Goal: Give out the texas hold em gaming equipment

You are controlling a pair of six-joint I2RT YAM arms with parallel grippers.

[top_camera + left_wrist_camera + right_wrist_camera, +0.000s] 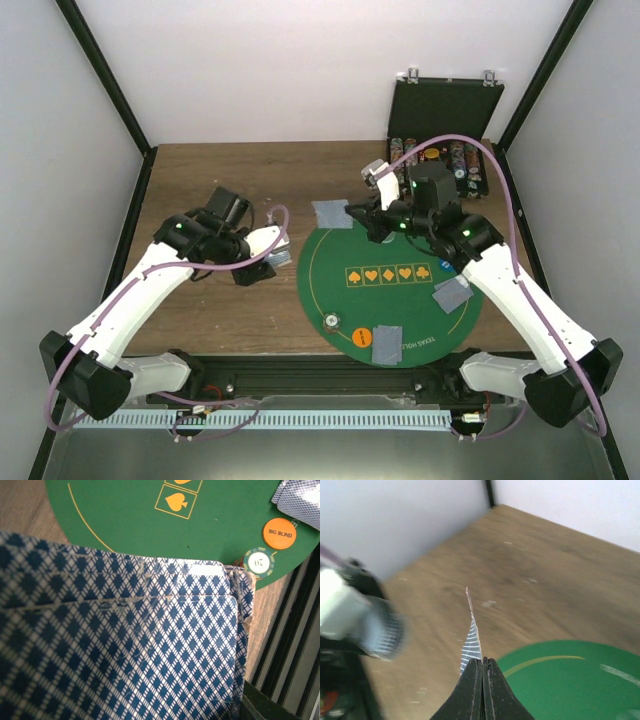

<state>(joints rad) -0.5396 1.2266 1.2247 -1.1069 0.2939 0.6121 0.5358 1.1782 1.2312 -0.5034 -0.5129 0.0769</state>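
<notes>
Surface: brown wood-grain tabletop [230, 180], matte, enclosed by plain white walls [250, 70] and black frame posts [100, 80]. A big round green felt mat [330, 270] lies right of centre, printed with a thin yellow line and a row of five boxed orange suit marks. One black hinged case [445, 105] stands open at the far edge, with rows of chips in its tray.

Count, top view:
- Five grey-blue lattice-backed playing cards. Two overlapping cards lie over the mat's right rim and two overlapping near-edge cards lie at its near rim.
- The fifth card [330, 213] is at the mat's far-left rim. It is pinched in the right pincer [358, 215], whose black fingers are clenched flat together. In the right wrist view the thin card shows edge-on and slightly bowed.
- One stack of blue-and-white diamond-backed cards [125, 645], fanned, is gripped by the left pincer [268, 255] above bare wood just left of the mat.
- Three coin-sized round discs: one orange disc [361, 338] lettered BIG BLIND, just beside the near-edge cards; one green-and-white striped disc [330, 321] on the near-left rim; one blue disc [443, 265], partly hidden by the right arm.
</notes>
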